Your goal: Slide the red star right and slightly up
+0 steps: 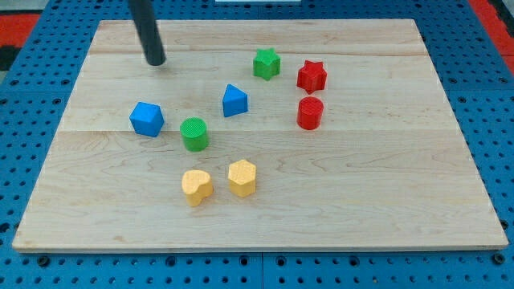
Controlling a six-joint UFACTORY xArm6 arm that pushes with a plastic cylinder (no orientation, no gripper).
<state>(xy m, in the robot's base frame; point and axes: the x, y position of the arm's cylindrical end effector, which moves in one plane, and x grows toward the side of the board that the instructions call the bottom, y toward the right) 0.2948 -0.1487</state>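
The red star (312, 76) lies on the wooden board (385, 201) in the upper right of the middle area. A green star (267, 63) sits just to its left and a red cylinder (310, 113) just below it. My tip (156, 61) rests on the board near the view's top left, far to the left of the red star and apart from every block. The dark rod rises from the tip out of the top of the view.
A blue block (234, 100) and a blue triangular block (147, 119) lie mid-left. A green cylinder (194, 134) is between them, lower down. A yellow heart (197, 186) and a yellow hexagon (242, 177) sit below. Blue pegboard surrounds the board.
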